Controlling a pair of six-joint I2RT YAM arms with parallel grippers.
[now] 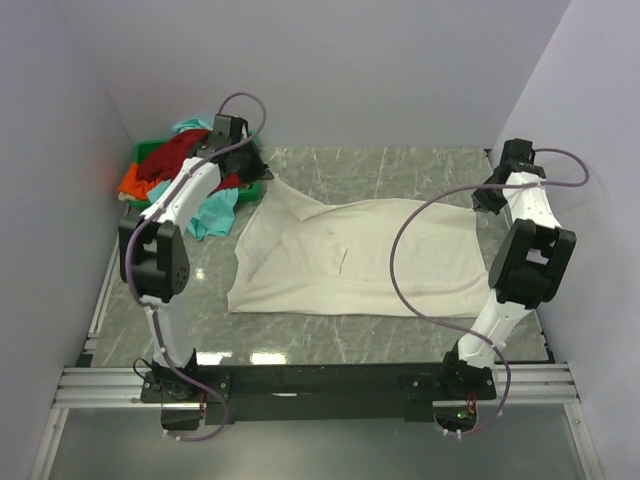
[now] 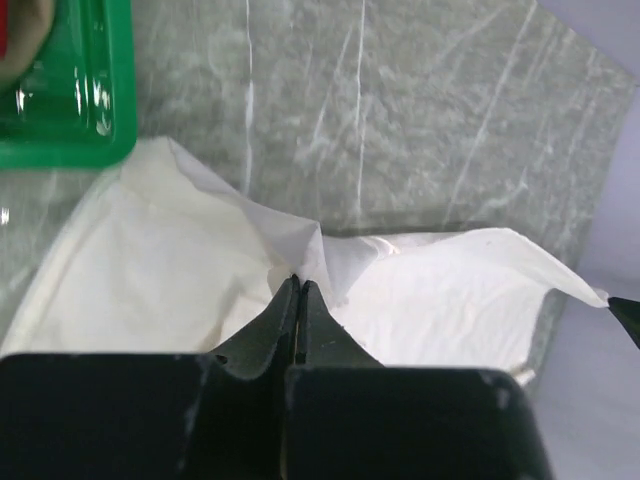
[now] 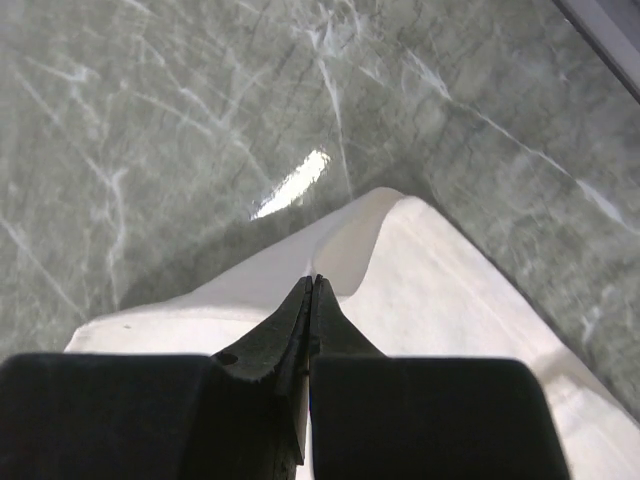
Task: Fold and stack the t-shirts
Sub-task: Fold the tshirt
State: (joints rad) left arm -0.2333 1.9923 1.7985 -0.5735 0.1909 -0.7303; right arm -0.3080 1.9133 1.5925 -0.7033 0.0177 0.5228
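Observation:
The cream-white t-shirt (image 1: pixel 350 255) lies spread across the marble table, with both far corners pulled up. My left gripper (image 1: pixel 264 175) is shut on its far left corner, and the left wrist view (image 2: pixel 298 283) shows cloth (image 2: pixel 180 270) pinched between the tips. My right gripper (image 1: pixel 479 203) is shut on the far right corner, and the right wrist view (image 3: pixel 312 281) shows the shirt's edge (image 3: pixel 450 300) clamped. The dark red t-shirt (image 1: pixel 177 153), orange t-shirt (image 1: pixel 133 183) and teal t-shirt (image 1: pixel 216 210) are heaped in and over the green bin at the far left.
The green plastic bin (image 1: pixel 147 151) stands in the far left corner beside my left arm; its rim also shows in the left wrist view (image 2: pixel 70 150). Grey walls close in the table on the left, back and right.

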